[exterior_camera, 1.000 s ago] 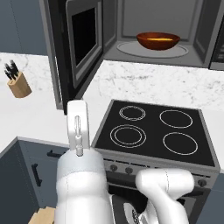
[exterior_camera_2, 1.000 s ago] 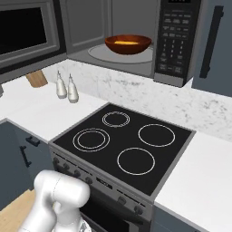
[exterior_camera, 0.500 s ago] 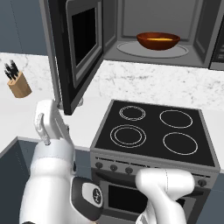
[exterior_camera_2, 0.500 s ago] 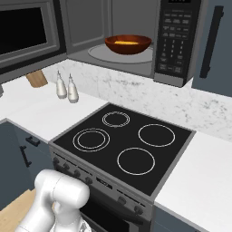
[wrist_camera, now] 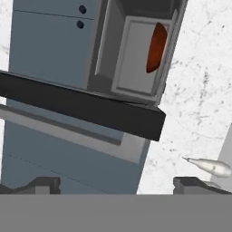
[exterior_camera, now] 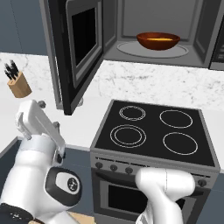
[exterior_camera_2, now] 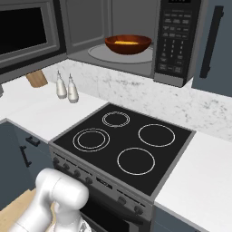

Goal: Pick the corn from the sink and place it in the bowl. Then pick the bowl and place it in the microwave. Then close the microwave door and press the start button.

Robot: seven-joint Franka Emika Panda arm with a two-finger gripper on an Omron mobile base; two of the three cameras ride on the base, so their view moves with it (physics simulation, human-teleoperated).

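Since a second ago the arm has swung left and low beside the open microwave door [exterior_camera: 78, 52], and the gripper [wrist_camera: 117, 183] stands wide open, holding nothing. One bowl [exterior_camera: 158, 40] sits on the turntable inside the one microwave [exterior_camera_2: 136, 31]. It lies well beyond the gripper, past the door's edge; two shakers [exterior_camera_2: 66, 86] stand on the counter [exterior_camera_2: 31, 108].

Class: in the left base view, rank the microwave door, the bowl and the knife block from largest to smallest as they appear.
1. microwave door, though it stands nearest the camera
2. bowl
3. knife block, clearly smallest
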